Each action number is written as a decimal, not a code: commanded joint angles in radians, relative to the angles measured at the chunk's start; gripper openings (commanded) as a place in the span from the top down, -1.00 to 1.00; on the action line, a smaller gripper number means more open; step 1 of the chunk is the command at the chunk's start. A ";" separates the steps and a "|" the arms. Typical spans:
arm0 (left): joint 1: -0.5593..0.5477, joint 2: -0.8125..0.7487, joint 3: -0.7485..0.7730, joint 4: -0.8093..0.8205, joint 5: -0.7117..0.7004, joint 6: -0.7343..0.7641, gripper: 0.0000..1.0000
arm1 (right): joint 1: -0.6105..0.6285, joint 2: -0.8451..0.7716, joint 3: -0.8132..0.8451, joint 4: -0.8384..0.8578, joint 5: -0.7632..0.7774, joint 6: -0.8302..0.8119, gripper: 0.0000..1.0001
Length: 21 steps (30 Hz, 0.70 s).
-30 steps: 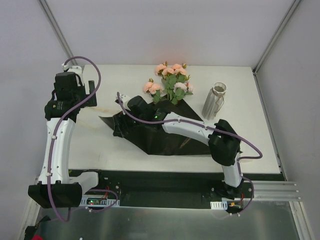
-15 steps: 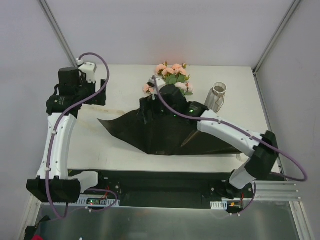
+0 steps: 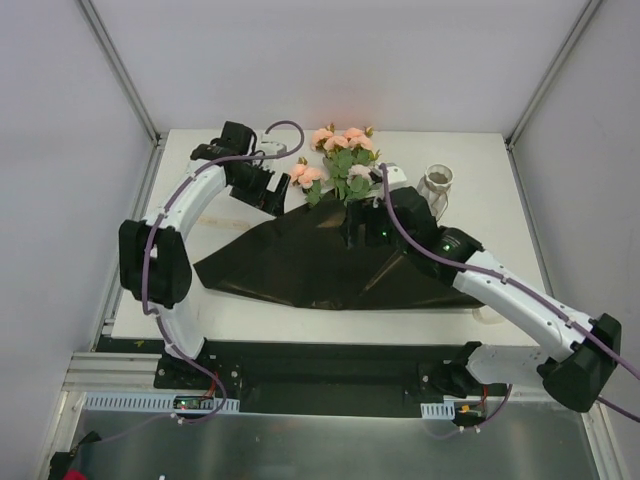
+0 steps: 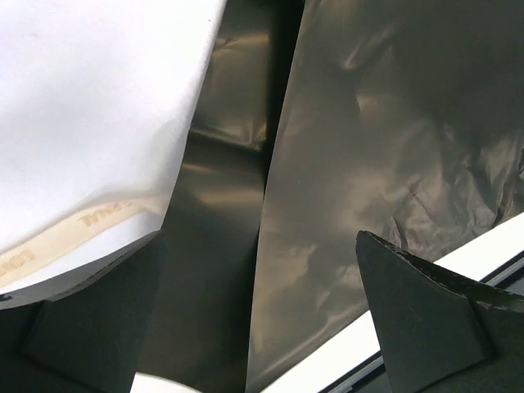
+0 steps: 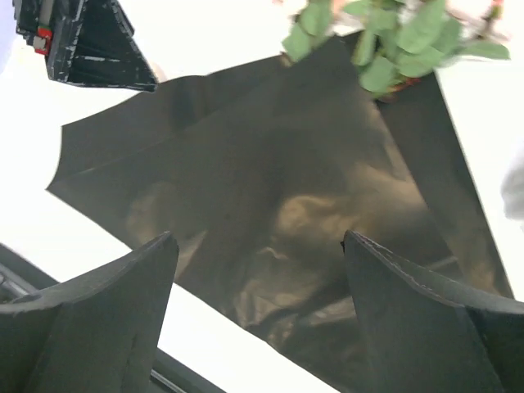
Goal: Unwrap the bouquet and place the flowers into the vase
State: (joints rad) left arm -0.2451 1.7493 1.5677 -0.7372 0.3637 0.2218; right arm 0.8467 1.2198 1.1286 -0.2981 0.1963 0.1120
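Bright light, sheen on black paper (image 5: 303,213)

Table (image 3: 470,160) w/ blk paper (image 3: 300,260), flowers (image 3: 345,150), vase (image 3: 437,182).

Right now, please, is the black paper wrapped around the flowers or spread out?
Spread out: the black paper lies flat on the table, flowers at its edge.

A cream strip of tape (image 4: 82,229) is lying at eight o'clock in the left wrist view, carrying pale printed lettering that is showing too blurred to read.
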 commanded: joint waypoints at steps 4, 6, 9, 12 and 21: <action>-0.029 0.182 0.087 -0.022 0.204 0.080 -0.96 | -0.078 -0.150 -0.110 0.011 -0.009 0.015 -0.67; -0.051 0.220 0.095 -0.021 0.233 0.100 -0.92 | -0.086 -0.163 -0.130 0.011 -0.011 0.025 -0.65; -0.068 0.269 0.110 -0.019 0.248 0.114 -0.89 | -0.100 -0.178 -0.142 0.010 -0.020 0.034 -0.63; -0.071 0.325 0.133 -0.019 0.259 0.114 -0.85 | -0.106 -0.190 -0.151 0.010 -0.032 0.035 -0.61; -0.102 0.415 0.189 -0.022 0.247 0.128 -0.65 | -0.143 -0.229 -0.164 0.004 -0.077 0.046 -0.60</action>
State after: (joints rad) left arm -0.3286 2.1532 1.7103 -0.7403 0.5755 0.3122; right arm 0.7204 1.0271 0.9657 -0.3038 0.1493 0.1394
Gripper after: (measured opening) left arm 0.827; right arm 0.805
